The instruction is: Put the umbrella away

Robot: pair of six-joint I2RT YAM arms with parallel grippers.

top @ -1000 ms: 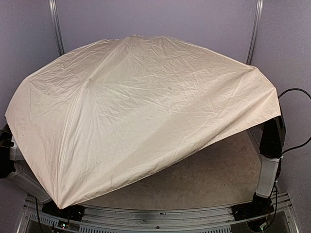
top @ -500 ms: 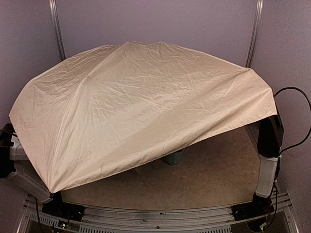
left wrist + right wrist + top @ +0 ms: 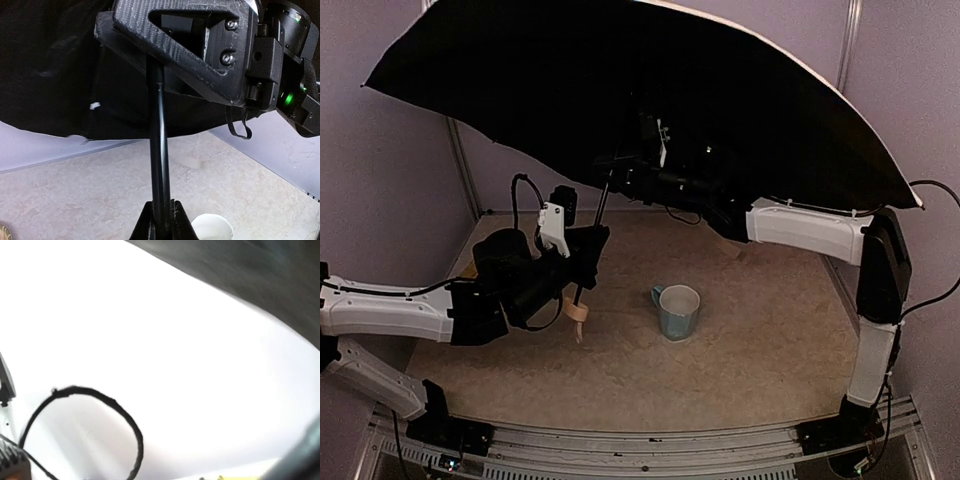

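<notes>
The umbrella [image 3: 650, 80] is open and tilted back, so its black lining faces the top camera. Its thin black shaft [image 3: 603, 205] slants down to the small beige handle [image 3: 577, 314], which hangs just above the table. My left gripper [image 3: 586, 268] is shut on the shaft just above the handle; in the left wrist view the shaft [image 3: 159, 150] runs up from between my fingertips [image 3: 161, 220]. My right gripper [image 3: 638, 178] is at the shaft's top under the canopy; one carbon finger [image 3: 190, 45] crosses in front of the shaft. Its jaws do not show in the right wrist view.
A light-blue mug [image 3: 678, 310] stands upright mid-table, right of the handle; its rim shows in the left wrist view [image 3: 212, 229]. A black cable loop [image 3: 100, 410] hangs in the blurred right wrist view. The purple booth walls stand close on both sides.
The canopy has swung up and back: it was covering the table with its beige side up, and now its black underside shows. Both arms, the shaft and the mug have come into sight.
</notes>
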